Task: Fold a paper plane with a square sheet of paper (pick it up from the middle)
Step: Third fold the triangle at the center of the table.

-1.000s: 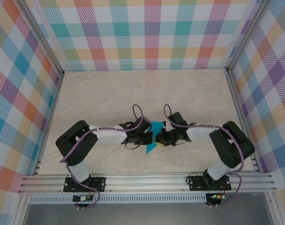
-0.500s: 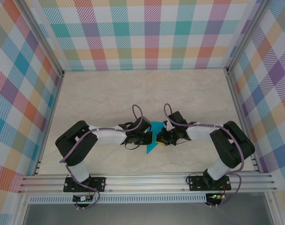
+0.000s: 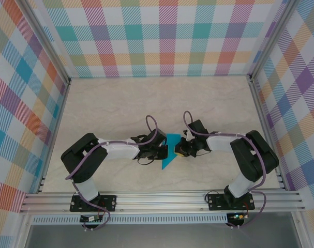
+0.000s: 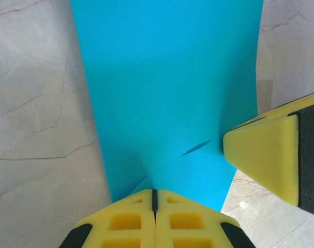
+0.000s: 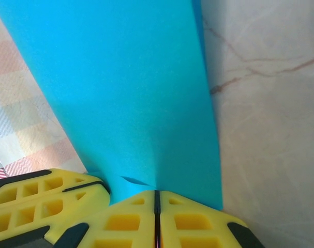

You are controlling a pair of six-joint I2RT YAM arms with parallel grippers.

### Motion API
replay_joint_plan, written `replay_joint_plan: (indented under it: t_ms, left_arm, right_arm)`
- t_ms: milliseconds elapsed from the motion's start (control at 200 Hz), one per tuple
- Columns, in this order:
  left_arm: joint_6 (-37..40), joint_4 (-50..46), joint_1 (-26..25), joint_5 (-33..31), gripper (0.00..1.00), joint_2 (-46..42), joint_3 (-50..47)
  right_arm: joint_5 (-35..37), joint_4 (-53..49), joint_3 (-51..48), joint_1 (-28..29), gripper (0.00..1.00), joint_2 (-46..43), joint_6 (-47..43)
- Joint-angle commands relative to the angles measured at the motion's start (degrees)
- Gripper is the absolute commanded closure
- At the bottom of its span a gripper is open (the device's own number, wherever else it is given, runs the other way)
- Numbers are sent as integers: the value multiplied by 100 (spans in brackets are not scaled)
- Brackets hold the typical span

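Compared with a second ago, the right arm has shifted: its wrist now sits slightly farther towards the desk's right edge and far edge, and the purple cable looped above it has moved the same way. The right pincer has drawn a little away from the left pincer, so the gap between them over the paper is marginally wider. The left arm shows no change of pose. The paper keeps its place, midway between the desk's left and right edges and closer to the near edge than the far one, with its lower tip pointing at the near edge. Left pincer: in the left wrist view the yellow pads are pressed together with only a thin seam between them, pinching the paper's edge; a short crease runs from the grip point towards the right pincer's pad, which touches the sheet's other side. Right pincer: in the right wrist view the pads likewise meet on the paper's edge, with a small pucker in the sheet just beside the grip. In that view the paper rises away from the pads, with a strip of checked wall behind it on one side and bare desk on the other.
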Motion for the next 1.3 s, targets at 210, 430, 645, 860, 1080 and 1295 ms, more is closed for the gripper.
replay_joint_plan:
  t_ms: [210, 430, 645, 860, 1080, 1295]
  left_arm:
    - [126, -340, -12, -235, 100, -10, -142]
    - [104, -344, -10, -255, 100, -59, -178]
    - [100, -314, -15, -226, 100, -59, -133]
    - [91, -324, -27, -197, 100, -50, -70]
    - [99, -367, -20, -98, 100, -191, -37]
    - [-46, -400, -20, 175, 94, -779, 2]
  right_arm:
    - [-140, 207, -80, -305, 91, 134, -160]
    - [-199, 129, -132, -294, 90, -241, -138]
    - [-575, 400, -207, -147, 88, -568, 59]
    - [-611, 521, -144, 102, 89, -52, 145]
    - [-410, 484, -202, 102, 91, 260, 79]
    - [-193, 244, -181, 102, 92, 277, -11]
